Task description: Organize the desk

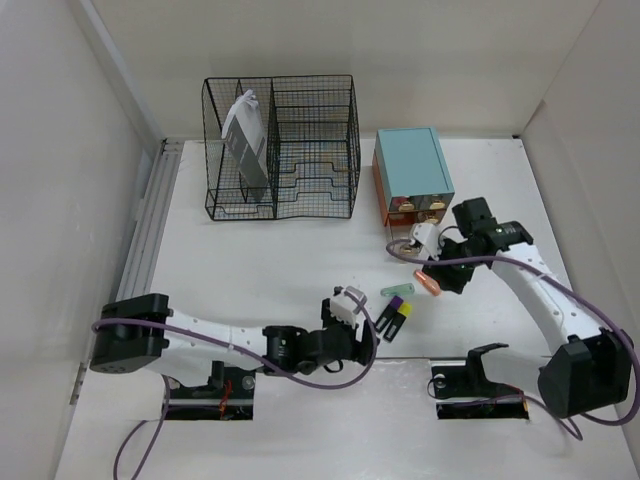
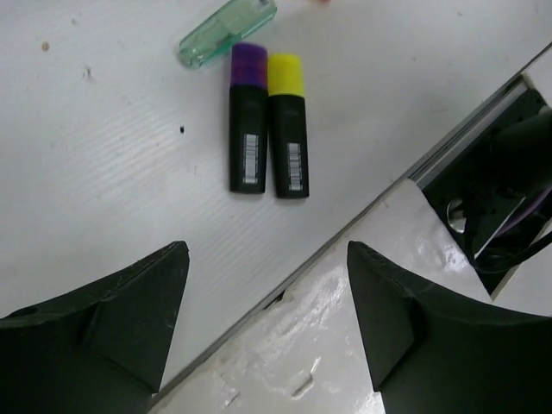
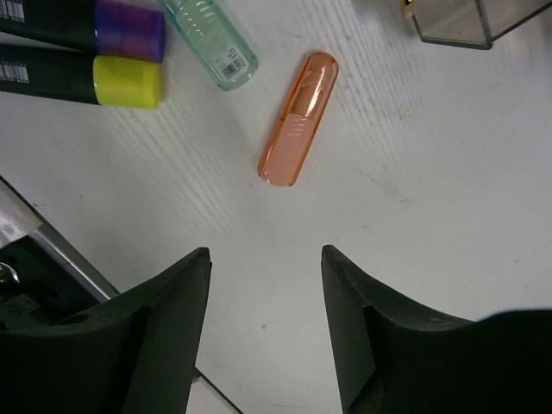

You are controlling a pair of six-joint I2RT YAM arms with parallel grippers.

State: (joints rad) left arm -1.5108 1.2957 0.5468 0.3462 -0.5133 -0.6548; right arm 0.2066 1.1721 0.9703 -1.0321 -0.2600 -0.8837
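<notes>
On the white desk [image 1: 270,260] two black markers lie side by side, one purple-capped [image 2: 247,129] and one yellow-capped [image 2: 289,129]. A green see-through piece [image 2: 226,30] lies just beyond them, and an orange see-through piece [image 3: 297,119] lies to its right. My left gripper [image 2: 266,250] is open and empty. It hovers short of the markers, over the front edge of the desk. My right gripper [image 3: 266,252] is open and empty, just behind the orange piece [image 1: 431,285]. In the top view the left gripper [image 1: 362,322] and the right gripper [image 1: 447,278] flank the group.
A black wire-mesh rack [image 1: 282,150] stands at the back and holds a grey-white item [image 1: 245,140]. A teal drawer box [image 1: 412,172] stands at the back right, close behind the right wrist. A grey rail [image 1: 150,215] runs along the left. Two cut-outs [image 1: 205,395] [image 1: 480,390] hold the arm bases.
</notes>
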